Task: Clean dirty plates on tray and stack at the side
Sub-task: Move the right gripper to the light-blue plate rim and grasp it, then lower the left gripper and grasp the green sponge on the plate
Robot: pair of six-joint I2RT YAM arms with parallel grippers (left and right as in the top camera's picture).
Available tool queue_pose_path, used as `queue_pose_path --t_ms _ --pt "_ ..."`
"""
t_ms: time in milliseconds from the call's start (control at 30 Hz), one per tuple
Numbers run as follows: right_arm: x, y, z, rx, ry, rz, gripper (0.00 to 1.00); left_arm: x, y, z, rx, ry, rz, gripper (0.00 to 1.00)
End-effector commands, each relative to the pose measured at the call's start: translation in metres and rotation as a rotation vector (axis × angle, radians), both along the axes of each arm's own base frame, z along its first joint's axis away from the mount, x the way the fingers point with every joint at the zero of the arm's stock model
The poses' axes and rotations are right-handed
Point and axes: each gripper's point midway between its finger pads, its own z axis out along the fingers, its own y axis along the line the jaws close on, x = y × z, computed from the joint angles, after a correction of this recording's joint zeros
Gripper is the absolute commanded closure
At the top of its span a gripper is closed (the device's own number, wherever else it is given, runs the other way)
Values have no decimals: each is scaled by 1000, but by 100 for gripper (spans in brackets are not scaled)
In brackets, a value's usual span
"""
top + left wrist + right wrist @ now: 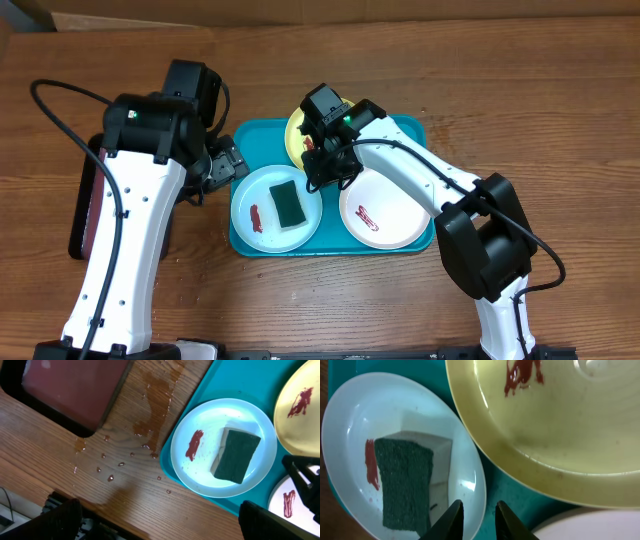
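The teal tray [330,245] holds three plates. The light blue plate [262,190] at its left carries a red smear and a green-and-white sponge [288,203]. The yellow-green plate [296,133] at the back is partly hidden by my right arm. The white plate [392,205] is at the right. My right gripper [322,172] hangs over the light blue plate's right rim [477,520], fingers a narrow gap apart and holding nothing. My left gripper [225,165] is wide open and empty over the wood left of the tray [160,525].
A dark maroon black-rimmed tray [88,195] lies at the left, under my left arm. Brown liquid drops and a wet streak [150,415] lie on the wood between it and the teal tray [240,380].
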Motion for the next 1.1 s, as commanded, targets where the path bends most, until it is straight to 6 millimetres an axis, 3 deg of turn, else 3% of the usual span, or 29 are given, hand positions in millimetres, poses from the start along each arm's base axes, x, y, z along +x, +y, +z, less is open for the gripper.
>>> queue_pose_path --t_ms 0,200,600,900,1067 --pt "-2 -5 -15 -22 14 -8 76 -1 1 -9 0 20 -4 0" --pt "-3 -7 -18 -26 17 -8 75 2 -1 -9 -11 8 -6 0" --pt "-16 -14 -46 -39 50 -31 75 2 -3 -9 -16 10 -18 0" --pt "-13 -12 -46 -29 53 -81 88 11 -17 -15 -79 17 -127 0" --pt "-13 -12 -46 -27 78 -158 87 17 -24 -32 -108 67 -134 0"
